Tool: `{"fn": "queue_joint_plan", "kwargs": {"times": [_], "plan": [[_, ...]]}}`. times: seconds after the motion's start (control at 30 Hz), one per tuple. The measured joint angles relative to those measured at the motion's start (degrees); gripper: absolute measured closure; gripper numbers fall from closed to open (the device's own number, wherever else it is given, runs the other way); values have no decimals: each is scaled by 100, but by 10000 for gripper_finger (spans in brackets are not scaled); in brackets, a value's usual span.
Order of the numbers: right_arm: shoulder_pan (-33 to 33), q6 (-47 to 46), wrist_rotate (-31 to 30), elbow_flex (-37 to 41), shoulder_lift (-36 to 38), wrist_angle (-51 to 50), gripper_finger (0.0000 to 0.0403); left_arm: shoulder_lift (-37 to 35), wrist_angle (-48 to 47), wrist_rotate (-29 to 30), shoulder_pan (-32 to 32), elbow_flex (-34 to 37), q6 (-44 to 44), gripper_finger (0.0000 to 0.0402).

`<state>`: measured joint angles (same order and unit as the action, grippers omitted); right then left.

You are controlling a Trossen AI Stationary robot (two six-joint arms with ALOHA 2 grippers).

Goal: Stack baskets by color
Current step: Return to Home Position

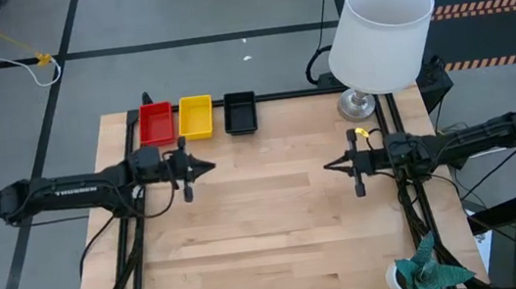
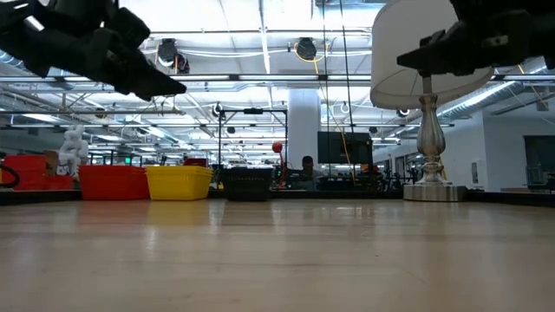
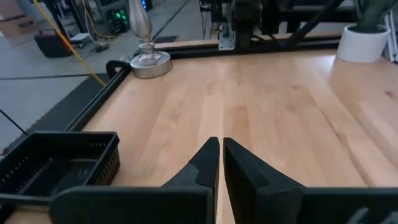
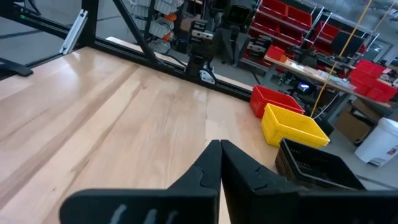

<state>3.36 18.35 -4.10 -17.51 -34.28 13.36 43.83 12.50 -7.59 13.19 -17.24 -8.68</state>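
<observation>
Red baskets (image 1: 156, 123), yellow baskets (image 1: 195, 117), black baskets (image 1: 239, 112) stand upper left of centre; closed, empty left gripper (image 1: 209, 166) and right gripper (image 1: 330, 165) should park clear.

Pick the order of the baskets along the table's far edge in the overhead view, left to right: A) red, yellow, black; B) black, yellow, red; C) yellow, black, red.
A: the red baskets lie leftmost, the yellow baskets in the middle, the black baskets nearest the white lamp.
</observation>
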Motion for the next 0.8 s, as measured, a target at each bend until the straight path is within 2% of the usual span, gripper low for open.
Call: {"fn": "queue_joint_plan", "kwargs": {"times": [0.33,0.63,0.8], "plan": [[0,-407,137,850,305,572,403,-619,107,11,0,546,400,376],[2,-917,143,1359,675,618,403,-714,-14,7,-151,556,418,376],[2,-1006,138,1569,937,615,403,-713,121,13,-251,797,372,397]]}}
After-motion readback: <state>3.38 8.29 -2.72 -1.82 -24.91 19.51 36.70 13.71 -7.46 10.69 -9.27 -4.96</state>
